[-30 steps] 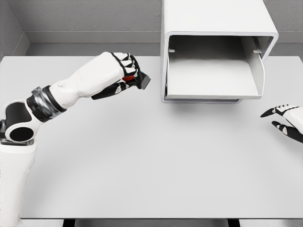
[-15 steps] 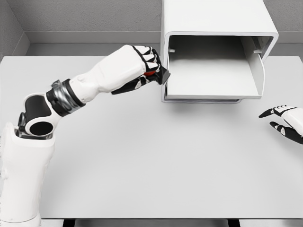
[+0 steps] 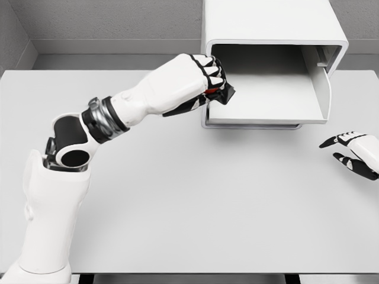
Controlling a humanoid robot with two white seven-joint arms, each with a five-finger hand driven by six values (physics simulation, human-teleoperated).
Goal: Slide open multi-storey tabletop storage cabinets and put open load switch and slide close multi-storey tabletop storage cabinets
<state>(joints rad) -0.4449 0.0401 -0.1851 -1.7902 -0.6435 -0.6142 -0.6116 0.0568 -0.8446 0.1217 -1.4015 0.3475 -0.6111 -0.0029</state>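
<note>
Moved right since prev frame: left hand (image 3: 207,83), fingers curled on 1 load switch (image 3: 221,94), now over open drawer's (image 3: 266,103) left edge, upper center. Right hand (image 3: 355,151) at right edge, fingers loosely spread. Grey table (image 3: 177,207), grey wall behind. Switch axis unclear. 1 cabinet (image 3: 272,23).

White five-finger left hand (image 3: 204,80) with black finger joints and palm; white forearm ending in a grey and black banded elbow joint (image 3: 100,120). Black load switch (image 3: 225,93) showing a red part. Plain white boxy storage cabinet (image 3: 269,23). Pale grey matte table (image 3: 195,201). White-and-black right hand (image 3: 354,152).
</note>
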